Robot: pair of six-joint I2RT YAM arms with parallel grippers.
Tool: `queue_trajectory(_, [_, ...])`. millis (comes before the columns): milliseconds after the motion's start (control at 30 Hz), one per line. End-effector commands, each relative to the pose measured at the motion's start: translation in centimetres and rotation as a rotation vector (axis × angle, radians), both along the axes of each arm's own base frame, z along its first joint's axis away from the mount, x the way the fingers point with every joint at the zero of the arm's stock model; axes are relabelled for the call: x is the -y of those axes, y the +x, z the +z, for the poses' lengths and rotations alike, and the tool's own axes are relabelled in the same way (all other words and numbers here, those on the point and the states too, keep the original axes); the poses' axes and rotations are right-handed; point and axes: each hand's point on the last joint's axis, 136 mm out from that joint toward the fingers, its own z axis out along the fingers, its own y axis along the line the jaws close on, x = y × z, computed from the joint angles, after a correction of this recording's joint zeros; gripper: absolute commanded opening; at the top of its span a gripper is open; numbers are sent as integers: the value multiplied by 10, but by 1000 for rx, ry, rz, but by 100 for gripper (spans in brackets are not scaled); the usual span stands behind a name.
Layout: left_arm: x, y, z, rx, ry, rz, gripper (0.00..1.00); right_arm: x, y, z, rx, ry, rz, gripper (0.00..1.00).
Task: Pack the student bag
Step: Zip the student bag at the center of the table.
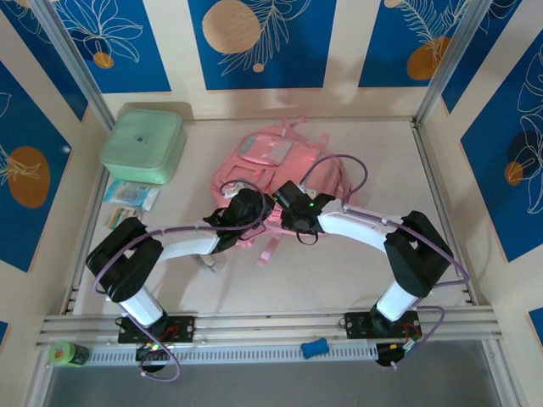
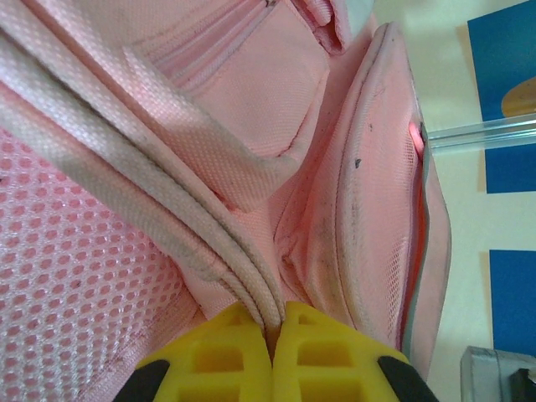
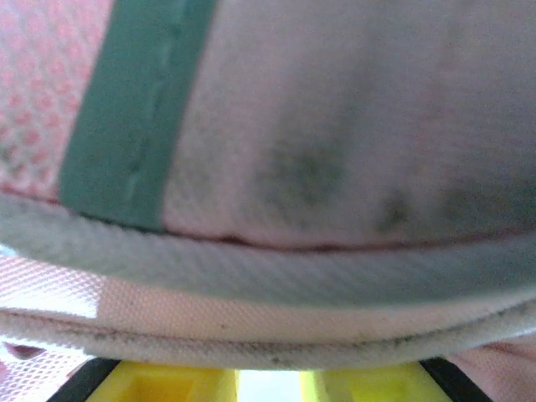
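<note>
Both claws close together at student bag

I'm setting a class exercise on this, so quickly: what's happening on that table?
Both arms reach to the near edge of the student bag, which lies on the table. The left gripper is shut on a piped edge of its pink fabric. The right gripper sits close against another edge; whether it grips is unclear.
</note>
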Motion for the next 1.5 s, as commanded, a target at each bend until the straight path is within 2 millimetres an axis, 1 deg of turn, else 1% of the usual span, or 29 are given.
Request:
queue_trajectory(0, [13, 9, 49, 107, -80, -29, 0, -8, 16, 8, 71, -53, 50, 25])
queue_trajectory(67, [12, 9, 49, 108, -81, -27, 0, -3, 18, 6, 73, -96, 41, 24])
queue_trajectory(167, [11, 9, 50, 112, -76, -25, 0, -2, 19, 7, 75, -126, 58, 18])
queue_trajectory(233, [10, 8, 49, 112, -67, -24, 0, -3, 18, 15, 104, -144, 79, 13])
queue_trajectory(300, [7, 9, 50, 117, -60, -20, 0, -1, 15, 22, 122, -161, 94, 12])
queue_trajectory(400, [1, 12, 48, 113, -56, -13, 0, 7, 6, 28, 108, -182, 98, 8])
queue_trajectory(567, [-10, 18, 44, 102, -21, -32, 0, 24, -11, 31, 64, -188, 143, 5])
queue_trajectory(767, [-29, 32, 38, 85, 12, -36, 0, 51, -29, 33, -6, -178, 185, 2])
queue_trajectory(867, [-36, 40, 34, 69, 27, -59, 0, 61, -34, 32, -43, -192, 216, 1])
queue_trajectory(900, [-38, 44, 34, 72, 32, -68, 0, 60, -35, 32, -54, -200, 238, 0])
queue_trajectory(967, [-39, 51, 35, 78, 47, -86, 0, 51, -40, 31, -69, -190, 284, 0])
queue_trajectory(1000, [-37, 56, 39, 91, 52, -105, 0, 41, -42, 31, -74, -163, 309, 0])
queue_trajectory(1033, [-34, 60, 44, 106, 53, -124, 0, 30, -43, 32, -74, -123, 334, 0])
queue_trajectory(1100, [-25, 69, 49, 118, 54, -167, 0, -5, -46, 38, -62, -1, 395, 0])
queue_trajectory(1167, [-15, 73, 52, 137, 36, -203, 0, -31, -44, 42, -60, 93, 421, 0])
queue_trajectory(1200, [-13, 73, 53, 144, 22, -214, 0, -37, -40, 42, -68, 115, 410, 0])
queue_trajectory(1267, [-14, 71, 47, 125, 12, -225, 0, -40, -33, 40, -73, 115, 390, 0])
queue_trajectory(1367, [-29, 64, 39, 100, 12, -222, 4, -39, -27, 38, -56, 97, 395, 0])
queue_trajectory(1400, [-34, 60, 38, 97, 12, -215, 9, -40, -26, 39, -47, 103, 400, 0])
queue_trajectory(1467, [-43, 50, 37, 86, 17, -203, 22, -43, -24, 40, -41, 123, 406, 0])
